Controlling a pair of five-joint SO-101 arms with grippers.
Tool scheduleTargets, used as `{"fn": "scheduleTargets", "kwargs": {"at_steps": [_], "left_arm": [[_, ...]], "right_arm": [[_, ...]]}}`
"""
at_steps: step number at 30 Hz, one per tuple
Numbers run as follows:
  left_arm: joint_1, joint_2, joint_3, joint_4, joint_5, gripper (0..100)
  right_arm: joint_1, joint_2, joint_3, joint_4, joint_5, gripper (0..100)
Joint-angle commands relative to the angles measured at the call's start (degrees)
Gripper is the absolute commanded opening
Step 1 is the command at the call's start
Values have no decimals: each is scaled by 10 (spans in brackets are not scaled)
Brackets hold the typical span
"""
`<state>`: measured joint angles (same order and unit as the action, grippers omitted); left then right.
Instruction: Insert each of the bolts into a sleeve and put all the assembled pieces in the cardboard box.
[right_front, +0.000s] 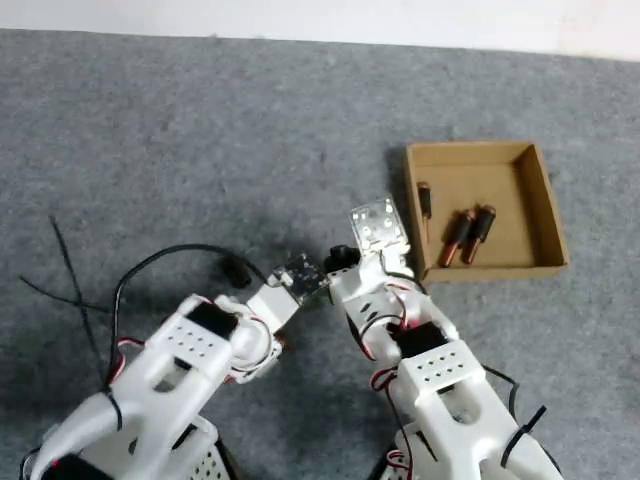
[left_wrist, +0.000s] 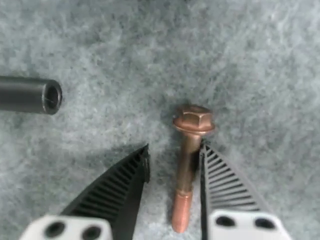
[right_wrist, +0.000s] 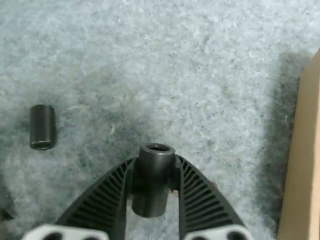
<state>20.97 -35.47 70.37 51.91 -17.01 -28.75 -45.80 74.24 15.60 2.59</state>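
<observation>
- The bolt (left_wrist: 189, 165) is copper-coloured metal with a flanged hex head. I judge it stiff, dense for its size and slick along the shank, so it may roll or twist if pinched off-centre.
- The plain shank just under the head looks like the best place to hold it. That leaves the threaded tip free to enter a sleeve.
- The left claw (left_wrist: 174, 150) stands open around the bolt. One jaw touches the shank and the other is apart from it, with a gap showing. The bolt rests on the grey desk (right_front: 150, 130).
- The bolt's long axis runs along the gap between the jaws. Its head points away from the wrist and its threaded end toward it.
- The right claw (right_wrist: 156, 161) is closed on the held sleeve (right_wrist: 152, 190), a short black tube pinched from both sides. It looks rigid, smooth and unlikely to crush. Gripping it across its width keeps the bore clear.
- The held sleeve's long axis lies along the jaws, with its open bore facing away from the wrist.
- The loose sleeve (right_wrist: 42, 126) lies on its side on the desk, well apart from the right claw.
- The cardboard box (right_front: 485, 150) sits just beside the right arm. Three assembled pieces (right_front: 470, 235) lie flat on its floor.
</observation>
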Motion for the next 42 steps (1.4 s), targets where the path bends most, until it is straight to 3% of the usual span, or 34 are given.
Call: {"fn": "scheduleTargets", "kwargs": {"at_steps": [1,12,18,26,33,37,42], "left_arm": [[-8,34,-41,-5,-4,162],[-8,42,-43,-5,-4,155],[-7,42,-43,-5,-27,2],[21,38,-40,8,-44,6],[-58,11,-63,8,-11,6],[-123,-80,-54,8,67,6],[-135,-241,19,8,76,6]], "right_arm": [[7,-16,-7,-15,6,5],[7,-16,-7,-15,6,5],[7,-16,-7,-15,6,5],[7,-16,-7,-15,6,5],[7,-16,-7,-15,6,5],[7,-16,-7,-18,6,5],[5,-17,-7,-31,6,5]]}}
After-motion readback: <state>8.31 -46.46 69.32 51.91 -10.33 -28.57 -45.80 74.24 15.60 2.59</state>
